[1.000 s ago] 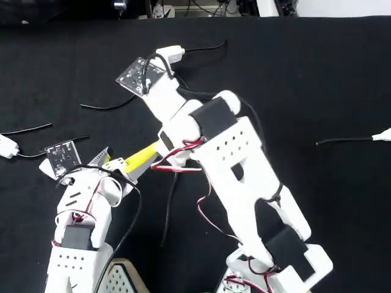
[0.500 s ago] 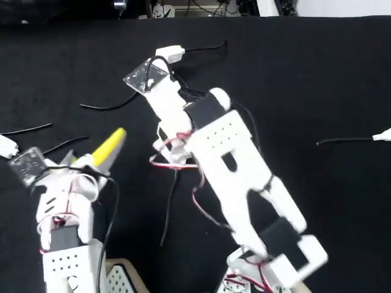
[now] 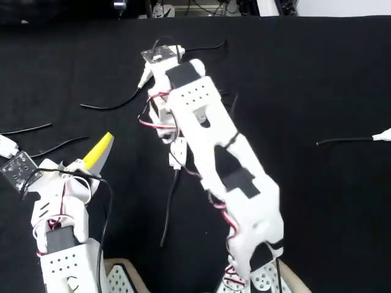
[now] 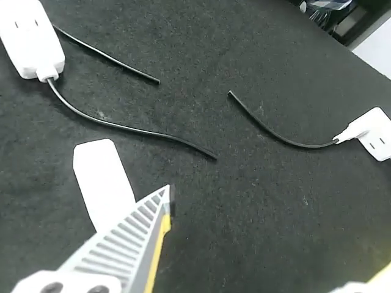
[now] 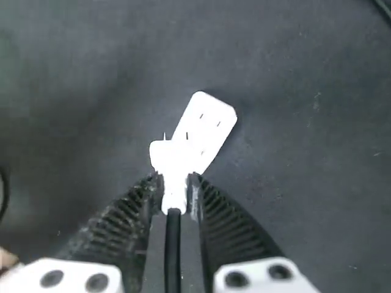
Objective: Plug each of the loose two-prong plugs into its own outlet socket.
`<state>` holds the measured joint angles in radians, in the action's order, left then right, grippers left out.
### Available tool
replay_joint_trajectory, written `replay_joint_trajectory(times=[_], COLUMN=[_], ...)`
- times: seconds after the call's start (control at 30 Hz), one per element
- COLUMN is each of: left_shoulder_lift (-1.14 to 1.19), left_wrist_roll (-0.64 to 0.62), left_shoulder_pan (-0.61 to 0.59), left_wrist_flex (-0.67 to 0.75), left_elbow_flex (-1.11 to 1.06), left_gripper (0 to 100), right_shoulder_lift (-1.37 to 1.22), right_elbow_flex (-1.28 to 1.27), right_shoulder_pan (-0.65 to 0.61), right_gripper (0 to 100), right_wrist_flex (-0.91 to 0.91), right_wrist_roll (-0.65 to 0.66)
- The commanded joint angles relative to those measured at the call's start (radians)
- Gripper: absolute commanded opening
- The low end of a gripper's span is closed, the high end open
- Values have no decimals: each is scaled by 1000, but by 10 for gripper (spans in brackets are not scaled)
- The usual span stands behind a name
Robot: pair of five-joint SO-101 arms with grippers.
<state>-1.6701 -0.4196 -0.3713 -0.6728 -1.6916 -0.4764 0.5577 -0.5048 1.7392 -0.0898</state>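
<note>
Middle of the surface (image 3: 305,73): the right arm (image 3: 208,140) stretches out to a spot above the socket there.
Right pincer (image 5: 175,181): clamped on the neck of a white two-prong plug (image 5: 168,155). The plug's black cable (image 5: 173,244) runs back between the dark fingers (image 5: 131,207).
Outlet socket (image 5: 208,125): white, lying flat with its slots facing up. The plug's front overlaps the end nearer the pincer, though I cannot tell whether the prongs sit in the slots.
Left pincer (image 3: 85,152): at the near left, with its yellow finger (image 3: 99,151) and ridged finger (image 4: 131,235) spread apart and nothing between them.
Second socket (image 4: 27,36): white, at the surface's left edge near the left arm, trailing a thin cable (image 4: 122,125).
Right edge: a white-ended cable (image 3: 383,134) lies well apart from both arms.
</note>
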Motion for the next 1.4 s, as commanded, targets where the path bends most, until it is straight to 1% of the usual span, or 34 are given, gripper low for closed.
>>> replay_joint_trajectory(times=[0.0, 0.23, 0.47, 0.67, 0.8, 0.87, 1.0, 1.13, 1.17, 1.23, 1.27, 1.37], left_shoulder_lift=[-9, -9, -9, -9, -9, -9, -9, -9, -9, -9, -9, -9], left_wrist_roll=[-5, -5, -5, -5, -5, -5, -5, -5, -5, -5, -5, -5], left_shoulder_pan=[-10, -10, -10, -10, -10, -10, -10, -10, -7, 18, 27, 30], left_wrist_flex=[-5, -2, -2, 0, 0, 0, 0, 0, 0, 0, 0, 0], left_elbow_flex=[-16, -16, -16, -16, -16, -16, -16, -16, -16, -16, -16, -16], left_gripper=[544, 544, 544, 544, 544, 544, 544, 544, 544, 544, 544, 544], right_shoulder_lift=[-61, -61, -61, -48, -47, -51, -51, -51, -51, -51, -50, -50], right_elbow_flex=[81, 64, 64, 56, 56, 56, 54, 22, 8, -28, -44, -56], right_shoulder_pan=[43, 110, 84, 5, -11, 0, 29, 94, 103, 109, 106, 77], right_gripper=[11, 11, 12, 12, 12, 12, 12, 12, 12, 12, 12, 12], right_wrist_flex=[26, 26, 20, 20, 21, 17, 3, -3, -11, -40, -51, -61], right_wrist_roll=[-28, -101, -109, -221, -397, -445, -456, -460, -480, -523, -525, -474])
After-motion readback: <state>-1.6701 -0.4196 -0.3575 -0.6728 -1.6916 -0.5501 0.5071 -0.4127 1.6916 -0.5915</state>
